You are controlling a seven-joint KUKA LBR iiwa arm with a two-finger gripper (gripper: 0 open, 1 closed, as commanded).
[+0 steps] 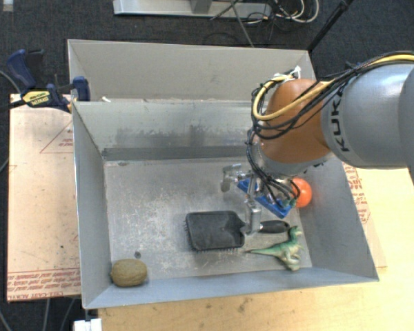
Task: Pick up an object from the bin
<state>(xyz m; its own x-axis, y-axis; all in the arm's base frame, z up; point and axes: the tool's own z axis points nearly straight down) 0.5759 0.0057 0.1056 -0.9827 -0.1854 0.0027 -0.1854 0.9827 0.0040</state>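
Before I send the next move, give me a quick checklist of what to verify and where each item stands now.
1. Target under the end effector: ok, it sits at the right edge of the black brush.
2. Grasp made: cannot tell.
3. Clearance on its right: not ok, the green dinosaur lies close.
4. Arm clear of the orange ball: cannot tell, the ball is partly hidden behind the wrist.
5. Out of the way, the brown lump: ok, far off in the near-left corner of the bin.
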